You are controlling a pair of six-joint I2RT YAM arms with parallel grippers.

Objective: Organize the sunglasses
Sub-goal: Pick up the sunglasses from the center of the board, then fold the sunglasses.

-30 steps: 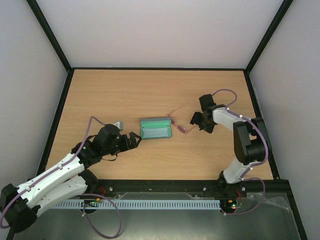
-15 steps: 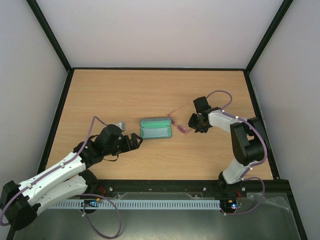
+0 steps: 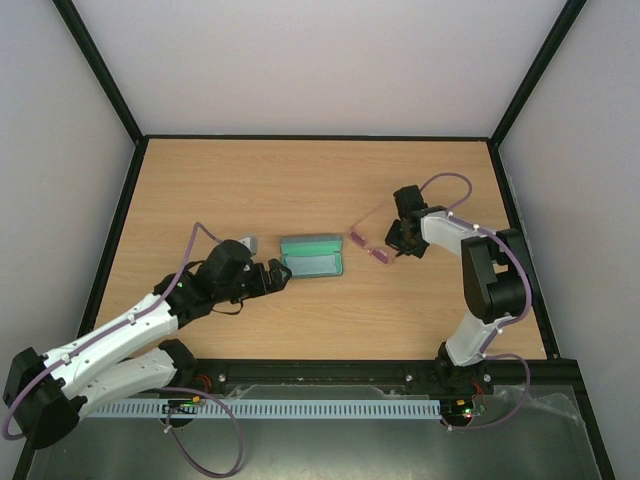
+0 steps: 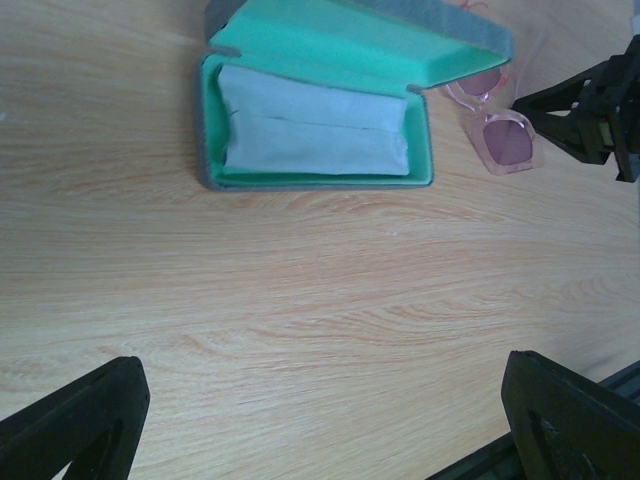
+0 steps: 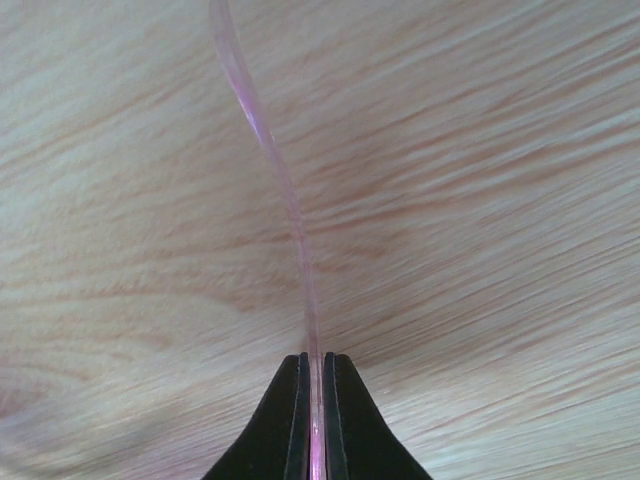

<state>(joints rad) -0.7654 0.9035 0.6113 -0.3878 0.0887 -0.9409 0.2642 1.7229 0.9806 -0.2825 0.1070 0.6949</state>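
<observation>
The sunglasses (image 3: 368,245), with a thin pink frame and pink lenses, lie on the wooden table just right of the open case (image 3: 312,257). My right gripper (image 3: 398,238) is shut on one slim pink arm of the sunglasses (image 5: 290,210), which runs up and away from between the black fingertips of the right gripper (image 5: 316,358). In the left wrist view the sunglasses (image 4: 500,140) sit right of the case (image 4: 320,75). My left gripper (image 3: 278,278) stands open at the case's near left corner, with nothing between its fingers (image 4: 80,420).
The case has a green lining and holds a folded light blue cloth (image 4: 310,135). Its lid stands up at the far side. Black frame rails (image 3: 320,137) run round the table's edges.
My right gripper has shut on the sunglasses' arm and drawn them slightly right, away from the case. The left arm has crept nearer the case, still open.
</observation>
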